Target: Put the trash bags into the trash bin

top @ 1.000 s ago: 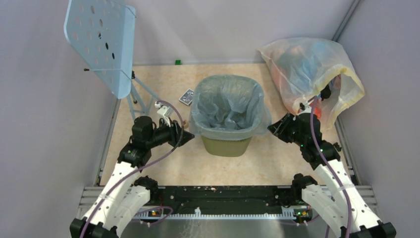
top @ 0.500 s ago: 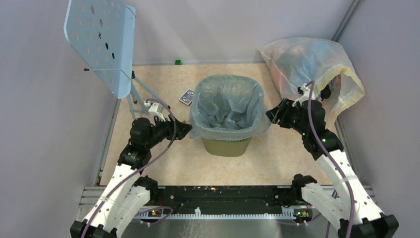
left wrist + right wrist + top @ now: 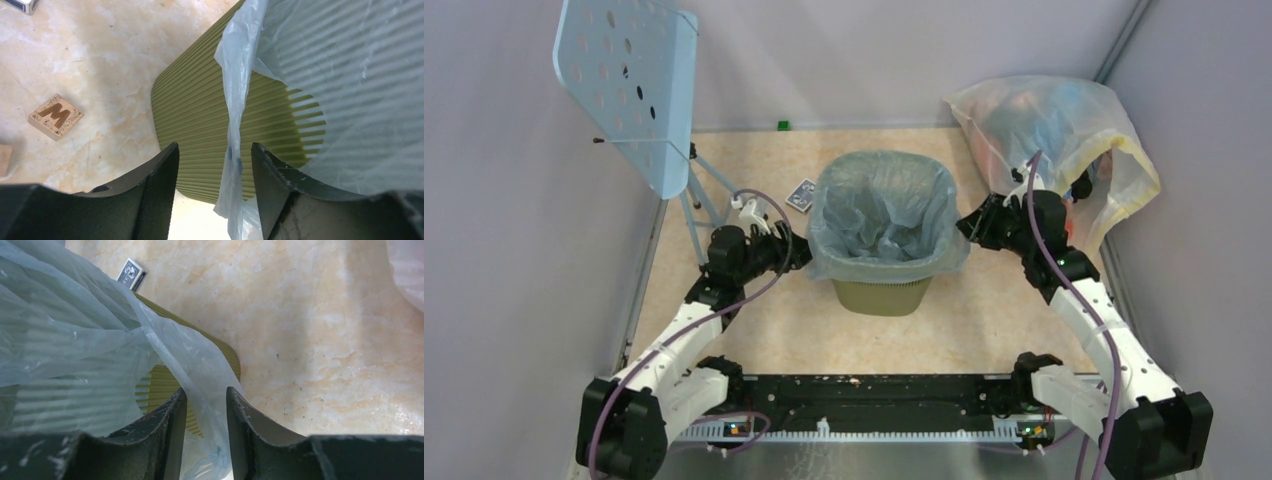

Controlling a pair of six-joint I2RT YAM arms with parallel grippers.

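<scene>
Inside the trash bin (image 3: 881,295) on the counter (image 3: 984,320), the trash bag (image 3: 886,215) sits as a liner, its edge draped over the rim. The left gripper (image 3: 214,150) is well open and the right gripper (image 3: 206,391) narrower; each straddles the overhang unclamped. Advice: pinch film only, clear of the bin wall, and tug down evenly.

Sack (image 3: 1049,130): large, clear-yellowish, stuffed with coloured items, far right corner.
Panel (image 3: 629,85): pale blue, perforated, tilted on a thin stand, far left.
Small box (image 3: 801,195): dark, patterned, lying flat.
Green block (image 3: 782,125): at foot of back wall.
Wooden tile (image 3: 55,116): letter M, face up.
Tabletop (image 3: 984,320): beige, marbled.
</scene>
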